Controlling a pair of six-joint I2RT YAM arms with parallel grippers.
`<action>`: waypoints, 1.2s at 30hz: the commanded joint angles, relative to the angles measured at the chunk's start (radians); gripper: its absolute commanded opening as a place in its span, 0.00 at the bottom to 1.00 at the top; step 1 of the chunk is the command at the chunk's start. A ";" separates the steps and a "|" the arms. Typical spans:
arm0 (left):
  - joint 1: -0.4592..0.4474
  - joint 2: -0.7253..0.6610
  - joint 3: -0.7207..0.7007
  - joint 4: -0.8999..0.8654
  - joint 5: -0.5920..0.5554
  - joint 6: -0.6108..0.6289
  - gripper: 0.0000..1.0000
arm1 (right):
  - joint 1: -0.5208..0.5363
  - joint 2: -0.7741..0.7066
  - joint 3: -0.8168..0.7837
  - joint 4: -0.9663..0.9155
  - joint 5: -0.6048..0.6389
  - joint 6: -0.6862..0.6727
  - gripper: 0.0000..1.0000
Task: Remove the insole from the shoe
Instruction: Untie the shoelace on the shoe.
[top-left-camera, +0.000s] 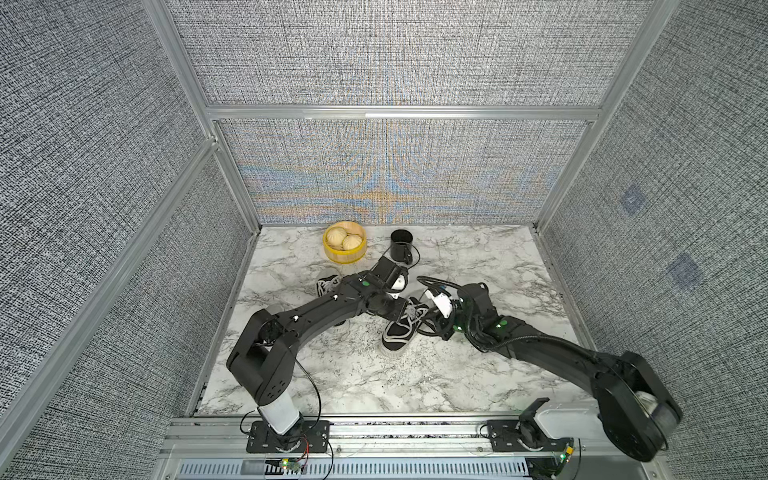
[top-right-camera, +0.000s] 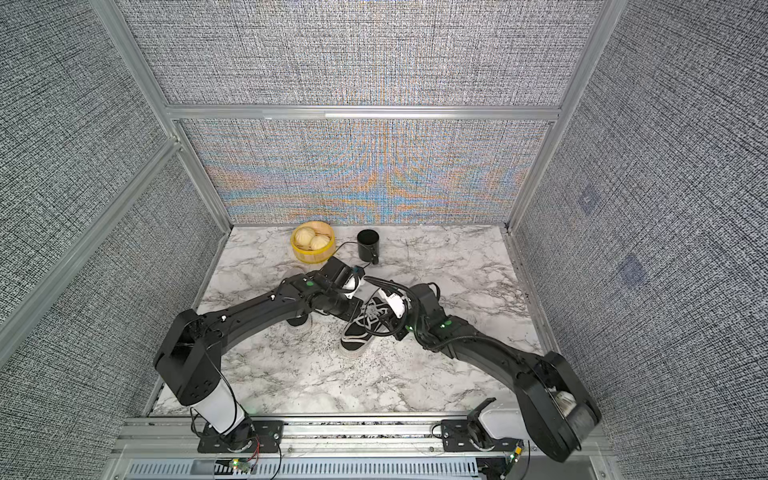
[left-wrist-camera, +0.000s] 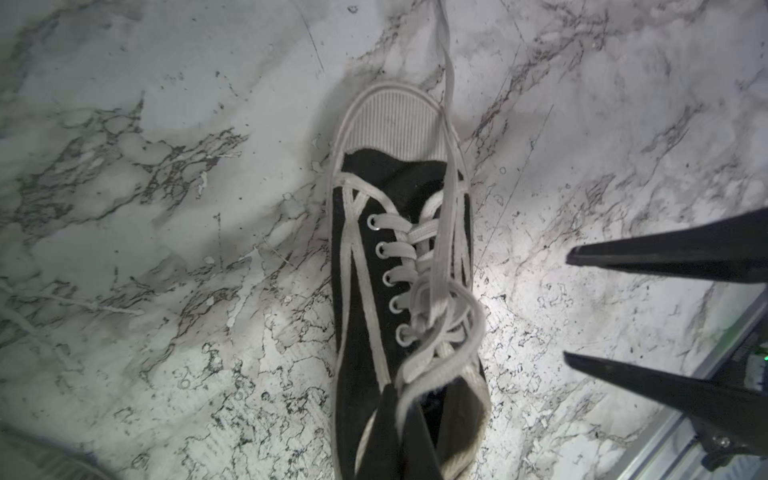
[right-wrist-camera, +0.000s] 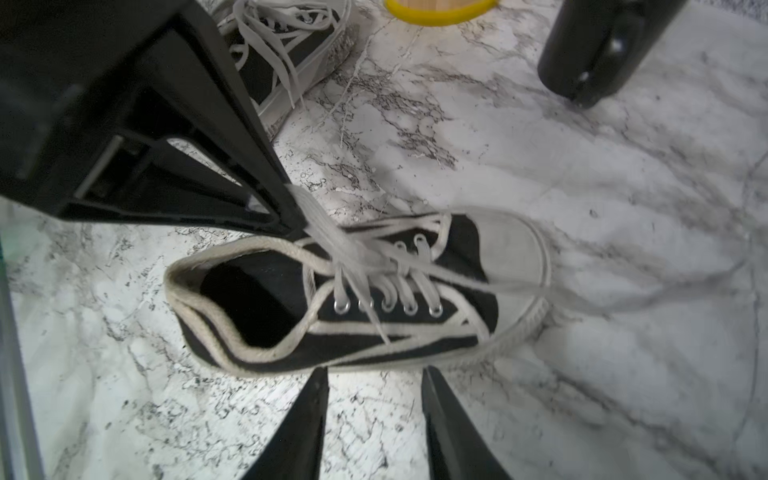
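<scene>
Shoe (right-wrist-camera: 365, 332), black canvas with white trim and toecap; left tool (right-wrist-camera: 291, 208) tight on its lace (right-wrist-camera: 322, 235), right tool (right-wrist-camera: 374, 370) part-open, empty.

Left claw (right-wrist-camera: 293, 216) and laces (right-wrist-camera: 353, 259) crowd the shoe (right-wrist-camera: 374, 347) tongue; its heel opening lies unblocked.

Cup (top-left-camera: 401, 245) beside basket (top-left-camera: 344, 255), behind shoe (top-left-camera: 400, 333)

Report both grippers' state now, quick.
left gripper: closed, pinching the white shoelace of the shoe.
right gripper: open, holding nothing.
</scene>
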 joint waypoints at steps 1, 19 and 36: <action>0.015 -0.021 -0.012 0.048 0.057 -0.040 0.00 | 0.014 0.073 0.073 0.023 -0.008 -0.190 0.39; 0.080 -0.022 -0.085 0.093 0.100 -0.078 0.00 | 0.024 0.159 0.175 -0.181 0.074 -0.458 0.38; 0.084 -0.029 -0.087 0.094 0.080 -0.092 0.00 | 0.034 0.280 0.261 -0.209 0.098 -0.529 0.37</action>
